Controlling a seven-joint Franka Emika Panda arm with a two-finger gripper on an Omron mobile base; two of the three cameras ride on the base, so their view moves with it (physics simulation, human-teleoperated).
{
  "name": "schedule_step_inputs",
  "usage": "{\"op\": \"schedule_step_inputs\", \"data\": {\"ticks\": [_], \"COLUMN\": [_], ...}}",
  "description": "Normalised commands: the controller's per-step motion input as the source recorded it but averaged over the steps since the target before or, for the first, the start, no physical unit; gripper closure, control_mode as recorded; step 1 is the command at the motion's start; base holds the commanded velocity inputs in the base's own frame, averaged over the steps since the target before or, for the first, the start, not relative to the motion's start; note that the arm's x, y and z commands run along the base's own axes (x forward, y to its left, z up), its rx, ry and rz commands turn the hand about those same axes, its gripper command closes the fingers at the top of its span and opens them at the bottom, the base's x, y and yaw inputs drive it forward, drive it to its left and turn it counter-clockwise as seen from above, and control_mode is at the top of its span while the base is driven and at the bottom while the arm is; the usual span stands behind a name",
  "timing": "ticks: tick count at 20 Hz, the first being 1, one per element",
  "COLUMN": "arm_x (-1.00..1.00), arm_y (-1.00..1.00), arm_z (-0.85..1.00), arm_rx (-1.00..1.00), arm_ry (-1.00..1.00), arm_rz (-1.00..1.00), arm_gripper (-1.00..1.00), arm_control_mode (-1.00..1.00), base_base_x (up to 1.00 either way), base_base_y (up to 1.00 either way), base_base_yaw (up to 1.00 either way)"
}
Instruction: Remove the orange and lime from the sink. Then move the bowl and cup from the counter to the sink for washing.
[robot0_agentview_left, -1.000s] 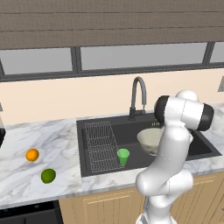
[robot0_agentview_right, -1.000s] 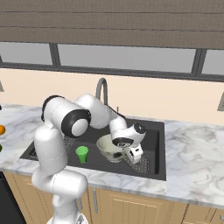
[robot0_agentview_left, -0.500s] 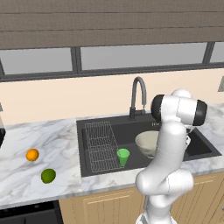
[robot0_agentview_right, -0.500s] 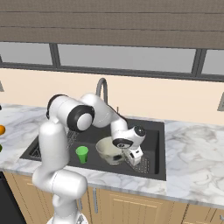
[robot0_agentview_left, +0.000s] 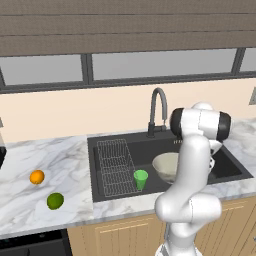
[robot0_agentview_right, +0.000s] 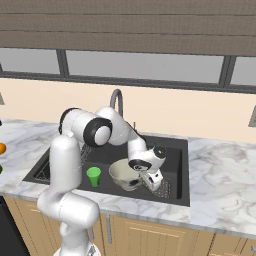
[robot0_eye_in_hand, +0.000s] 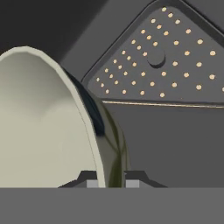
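Bowl (robot0_agentview_left: 165, 165) and cup (robot0_agentview_left: 141, 179) both sit inside the dark sink (robot0_agentview_left: 230, 167) in the left base view, the cup upright beside the wire rack (robot0_agentview_left: 116, 165), the bowl partly hidden behind the white arm. Out on the counter (robot0_agentview_left: 65, 160) to the left lie the orange (robot0_agentview_left: 36, 176) and, nearer the front edge, the lime (robot0_agentview_left: 55, 200), well apart from the basin. From the right base view, the gripper (robot0_agentview_right: 152, 181) reaches down at the bowl's (robot0_agentview_right: 124, 175) right edge, with the cup (robot0_agentview_right: 93, 176) just left of it. In the hand view, the two fingertips (robot0_eye_in_hand: 91, 178) are pinched on the bowl's (robot0_eye_in_hand: 43, 127) thin rim, one on each side of the wall, above the perforated drain (robot0_eye_in_hand: 162, 57) panel.
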Motion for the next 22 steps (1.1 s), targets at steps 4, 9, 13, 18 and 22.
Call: {"op": "schedule_step_inputs", "data": {"ticks": [4,9,13,18,22], "arm_x": [0.12,0.11,0.09,0.06,0.06], "arm_y": [0.04,0.02,0.01,0.00,0.05], "arm_z": [-0.22,-0.22,-0.19,-0.10,-0.04], "arm_rx": [0.00,0.00,0.00,0.00,0.00], "arm_ry": [0.00,0.00,0.00,0.00,0.00], "arm_rz": [0.04,0.04,0.05,0.05,0.04], "arm_gripper": [1.00,1.00,1.00,1.00,1.00], "arm_control_mode": [-1.00,-1.00,-1.00,-1.00,-1.00], "base_base_x": [0.00,0.00,0.00,0.00,0.00], "base_base_y": [0.00,0.00,0.00,0.00,0.00], "base_base_yaw": [0.00,0.00,0.00,0.00,0.00]}}
